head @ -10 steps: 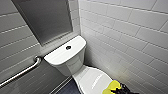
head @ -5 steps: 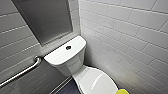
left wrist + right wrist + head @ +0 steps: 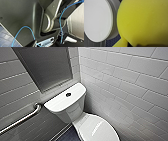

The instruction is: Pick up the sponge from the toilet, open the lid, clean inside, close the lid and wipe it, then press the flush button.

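The white toilet (image 3: pixel 66 107) stands in the corner, and the small dark flush button (image 3: pixel 68 94) sits in the middle of its flat tank top. The oval lid (image 3: pixel 98 128) lies down over the bowl. In the right wrist view the yellow sponge (image 3: pixel 142 21) looms large and very close. My right gripper is shut on it, just beside and above the white lid (image 3: pixel 96 18). My left gripper is open with nothing in it. Its wrist view takes in the robot's own dark body and blue cables (image 3: pixel 61 25).
A metal grab bar (image 3: pixel 22 118) runs along the grey tiled wall left of the tank. White tiled wall (image 3: pixel 130 84) closes in tight on the toilet's right. A dark recessed panel (image 3: pixel 45 64) hangs above the tank. The floor (image 3: pixel 68 135) has dark blue tiles.
The yellow sponge and the dark gripper at the lower right edge of the head view have slid down past the picture's edge. The toilet has not moved.
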